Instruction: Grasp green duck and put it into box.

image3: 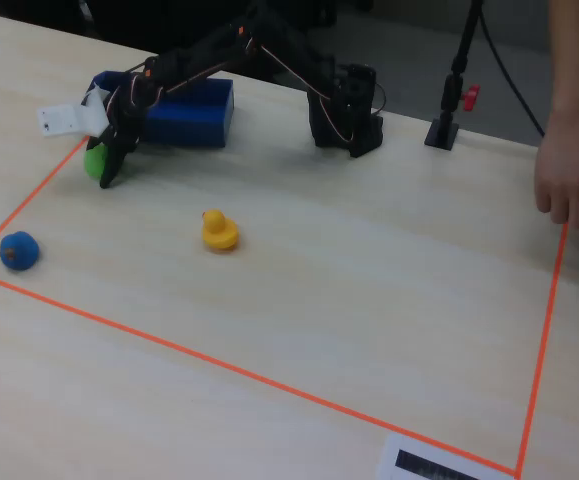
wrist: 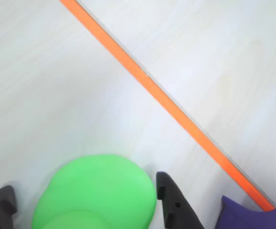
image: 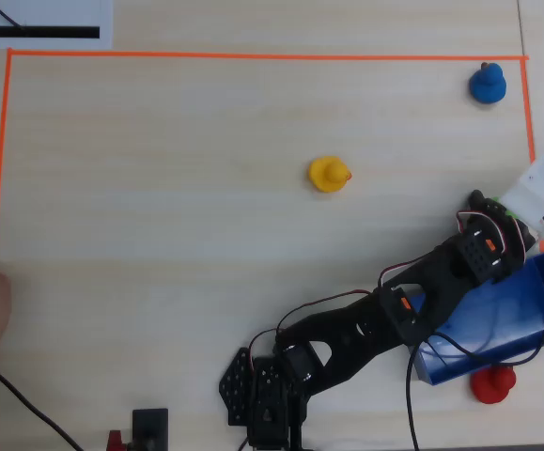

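The green duck (wrist: 97, 195) fills the bottom of the wrist view, sitting on the table between my two black fingers (wrist: 168, 200). My gripper (wrist: 84, 181) is open around it: the right finger is at the duck's side and a gap shows on the left. From the fixed view, the duck (image3: 94, 160) peeks out beside the gripper (image3: 106, 165), close to the orange tape. In the overhead view the gripper (image: 497, 209) and its white mount cover the duck. The blue box (image: 506, 315) (image3: 194, 110) lies under the arm, and a corner of it (wrist: 257, 214) shows at lower right.
A yellow duck (image: 329, 174) (image3: 219, 230) stands mid-table and a blue duck (image: 488, 85) (image3: 17, 250) near a tape corner. A red duck (image: 492, 383) sits beside the box. Orange tape (wrist: 176, 109) marks the work area. A person's hand (image3: 574, 190) rests at the table edge.
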`<state>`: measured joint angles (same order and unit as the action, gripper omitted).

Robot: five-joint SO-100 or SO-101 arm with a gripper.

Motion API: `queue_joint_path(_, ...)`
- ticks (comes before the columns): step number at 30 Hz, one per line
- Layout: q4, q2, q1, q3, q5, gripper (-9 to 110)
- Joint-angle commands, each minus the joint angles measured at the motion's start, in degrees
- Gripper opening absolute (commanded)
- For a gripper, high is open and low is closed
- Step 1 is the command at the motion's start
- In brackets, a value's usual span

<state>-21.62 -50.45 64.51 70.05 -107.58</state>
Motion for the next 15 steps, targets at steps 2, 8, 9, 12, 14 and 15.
queue_joint_path(2,-0.6,-2.9,0.4,-0.4,-0.8,24)
queue_joint_path(8,-2.3,-3.1,-0.4,-0.5,-1.7,0)
queue_joint_path(9,-2.4,-3.2,-0.4,-0.5,-1.7,0)
queue_joint_path(12,-2.4,-3.4,-0.6,-0.5,-1.7,0)
queue_joint_path(14,-2.4,-3.6,-0.6,-0.6,-1.7,0)
queue_joint_path(15,-2.4,-3.7,-0.6,-0.8,-1.7,0)
